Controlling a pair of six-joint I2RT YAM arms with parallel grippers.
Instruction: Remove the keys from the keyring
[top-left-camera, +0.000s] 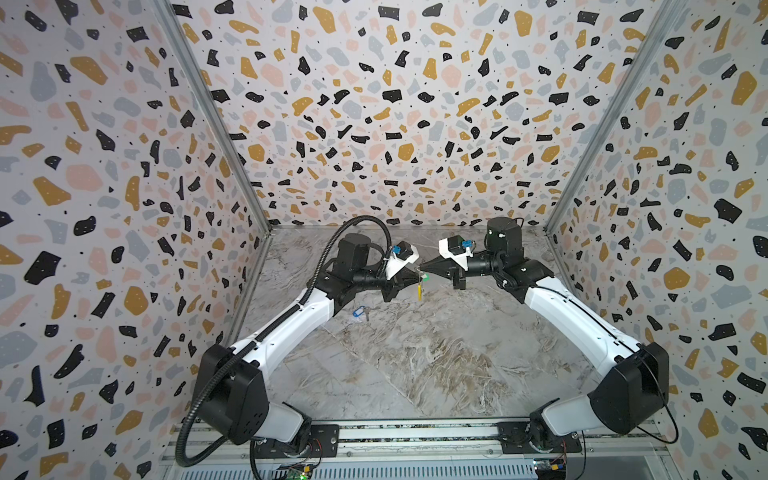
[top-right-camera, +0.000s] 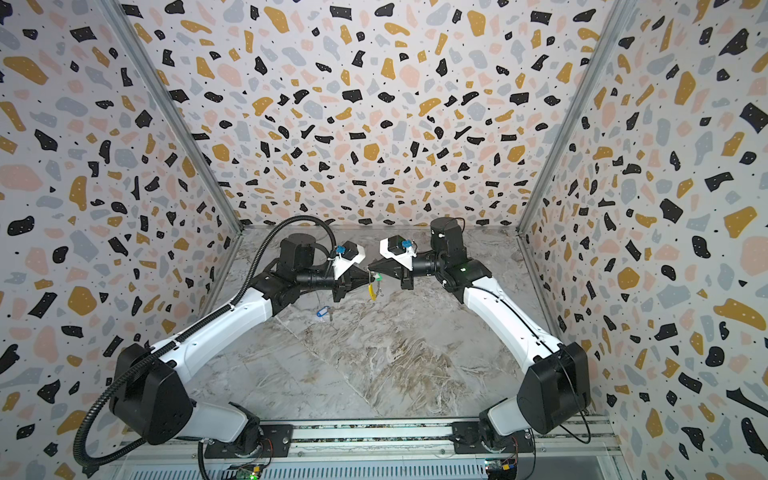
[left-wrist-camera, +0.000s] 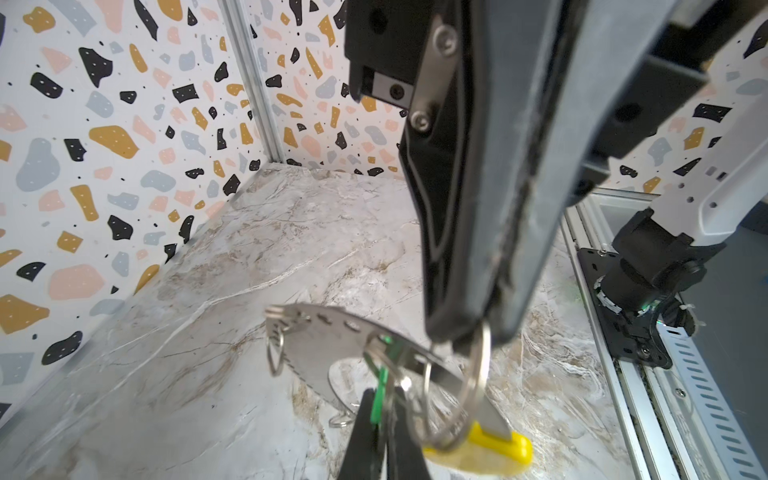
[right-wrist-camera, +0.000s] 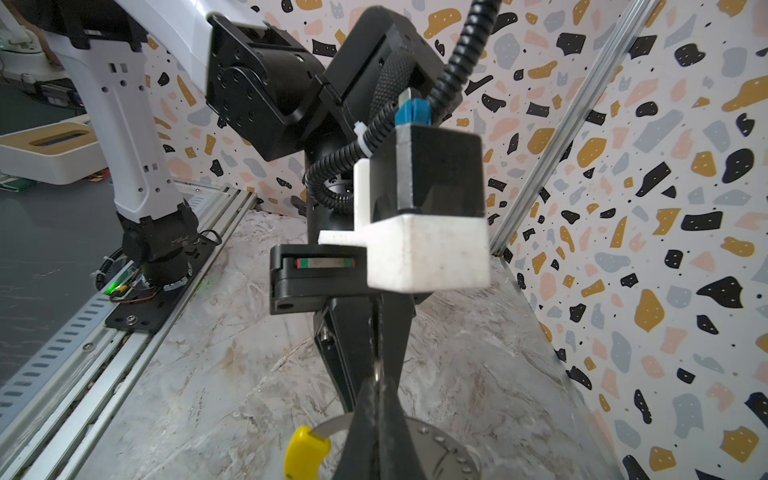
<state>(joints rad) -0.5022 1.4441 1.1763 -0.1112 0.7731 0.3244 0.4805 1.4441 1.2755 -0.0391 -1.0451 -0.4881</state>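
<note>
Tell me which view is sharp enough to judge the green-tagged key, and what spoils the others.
Left wrist view: best; green tag and keyring fairly clear, right gripper a close blur. Right wrist view: right gripper dark, soft, hiding the tag; the yellow sleeve shows beside it. Both top views: even light, walls bowed by the wide lens, blue-tagged key a speck.

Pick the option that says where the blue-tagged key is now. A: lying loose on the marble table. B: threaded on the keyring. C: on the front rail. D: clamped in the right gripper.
A: the blue-tagged key lies on the table, well apart from the keyring, which is held up in the air.
</note>
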